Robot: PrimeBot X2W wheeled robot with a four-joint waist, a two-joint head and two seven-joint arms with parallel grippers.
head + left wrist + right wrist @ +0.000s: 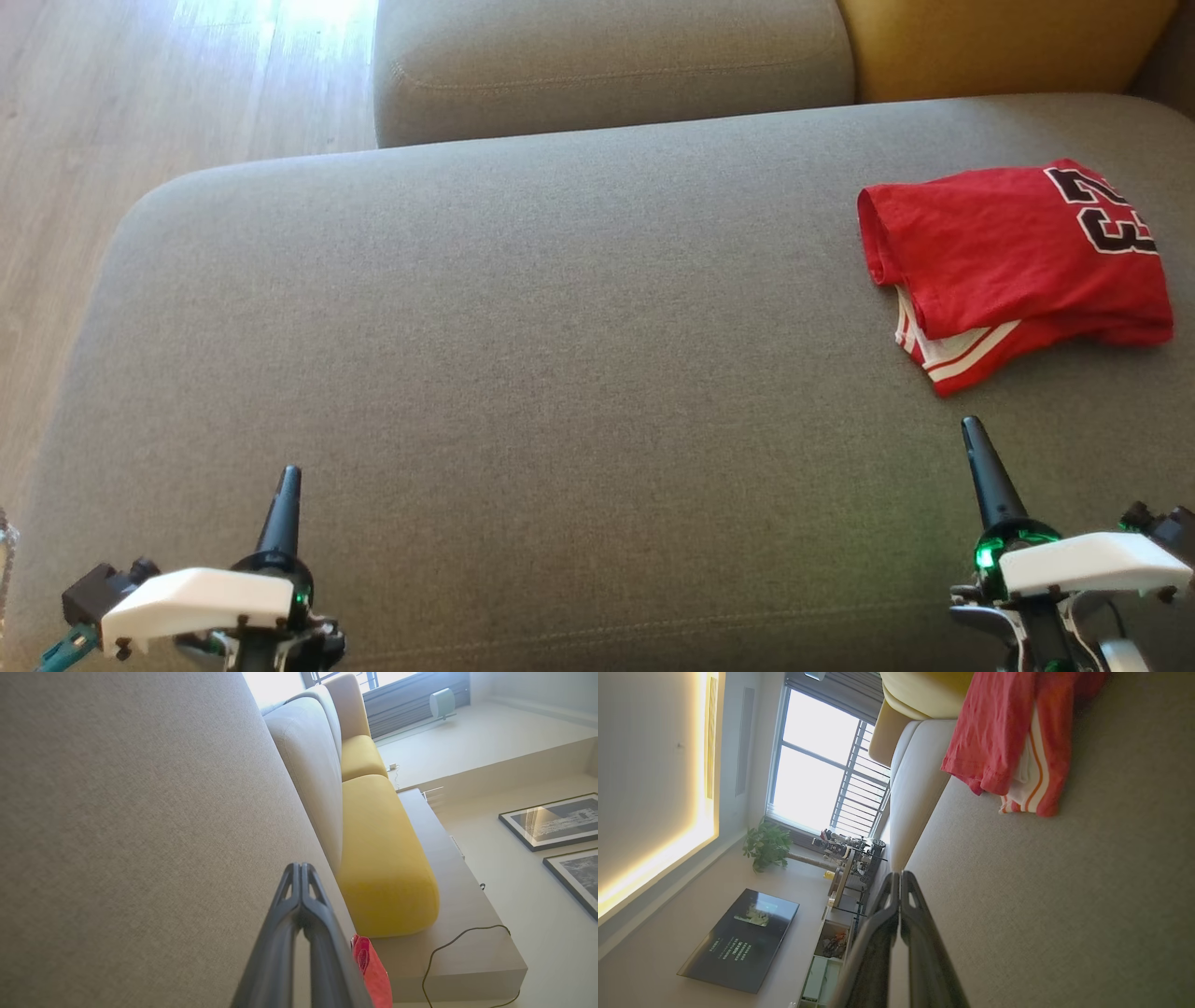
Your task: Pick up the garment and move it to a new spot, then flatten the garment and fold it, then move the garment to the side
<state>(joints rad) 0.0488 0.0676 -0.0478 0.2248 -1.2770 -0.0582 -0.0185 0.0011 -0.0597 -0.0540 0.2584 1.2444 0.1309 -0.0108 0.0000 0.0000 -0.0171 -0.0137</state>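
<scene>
Folded red garment (1013, 266) with a black number and white-striped trim is lying at the far right of the grey sofa seat (523, 373), in front of the yellow cushion (999, 47). Left gripper (290, 474) is sitting at the near left of the seat, fingers pressed together and gripping nothing, well apart from the garment. Right gripper (972, 426) is sitting at the near right, likewise clenched tight and empty, its tip pointing toward the garment's striped hem, near but not touching.
</scene>
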